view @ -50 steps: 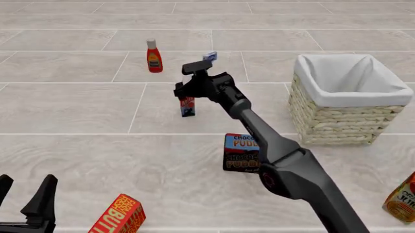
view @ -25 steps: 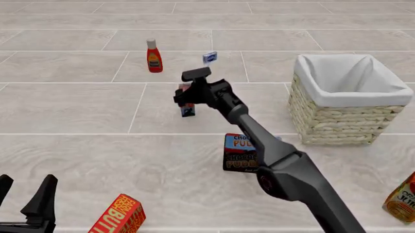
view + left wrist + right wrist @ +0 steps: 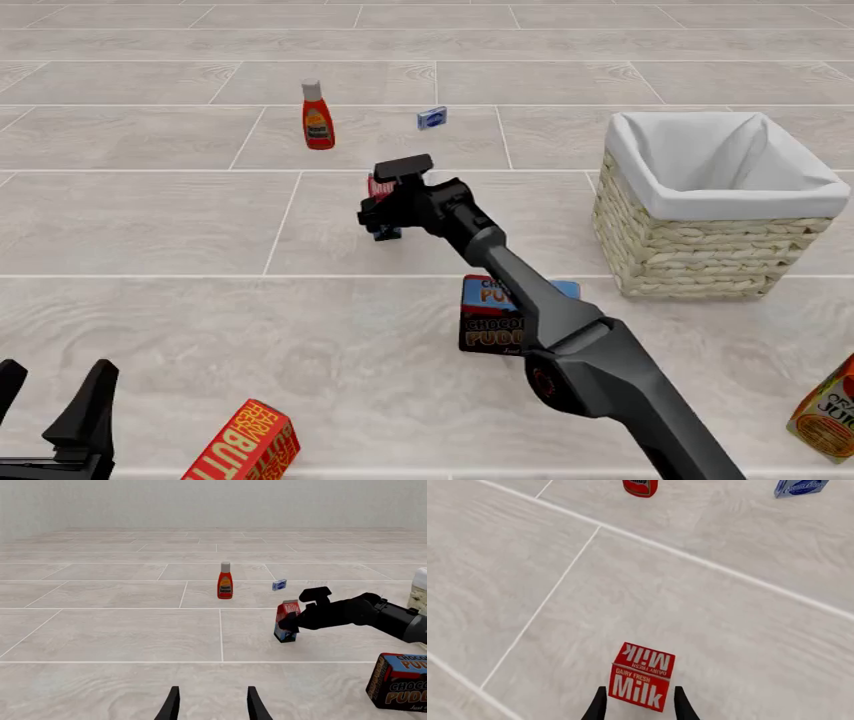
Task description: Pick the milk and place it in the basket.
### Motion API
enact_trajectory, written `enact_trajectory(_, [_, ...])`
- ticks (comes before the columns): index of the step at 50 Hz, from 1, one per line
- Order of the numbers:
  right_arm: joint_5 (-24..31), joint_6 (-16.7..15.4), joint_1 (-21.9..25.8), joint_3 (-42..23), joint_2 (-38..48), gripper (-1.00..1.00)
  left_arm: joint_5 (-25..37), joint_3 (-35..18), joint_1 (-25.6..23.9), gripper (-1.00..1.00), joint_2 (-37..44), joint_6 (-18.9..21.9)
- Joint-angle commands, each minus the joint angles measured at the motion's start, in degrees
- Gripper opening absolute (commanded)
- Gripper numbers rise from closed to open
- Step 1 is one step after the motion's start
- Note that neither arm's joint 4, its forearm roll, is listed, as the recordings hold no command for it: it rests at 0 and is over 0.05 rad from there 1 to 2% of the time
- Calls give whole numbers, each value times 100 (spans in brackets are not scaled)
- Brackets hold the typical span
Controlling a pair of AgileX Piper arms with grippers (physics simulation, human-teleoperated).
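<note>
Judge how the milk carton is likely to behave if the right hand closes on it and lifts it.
The milk is a tall, narrow carton on a small base, so a sideways nudge would probably tip it. Its flat faces should suit the right hand, whose fingers sit either side of it. It looks boxy and stiff, unlikely to roll.

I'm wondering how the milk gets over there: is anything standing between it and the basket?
Nothing visible does. The milk sits between the right gripper jaws, and bare floor runs from it to the basket. The pudding box lies nearer the camera, off that line.
</note>
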Motion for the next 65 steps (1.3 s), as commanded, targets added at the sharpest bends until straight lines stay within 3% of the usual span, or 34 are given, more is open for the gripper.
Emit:
enact_trajectory(1, [-37,-19,-29,-1,84,-100,0,0,1,100,0,-1])
enact_trajectory(37, [-81,-467,-60,5,-595,-100,0,0,0,100,0,0])
enact_trajectory(65, [216,-508,-277,-2,-1650,-100,0,0,0,100,-2,1])
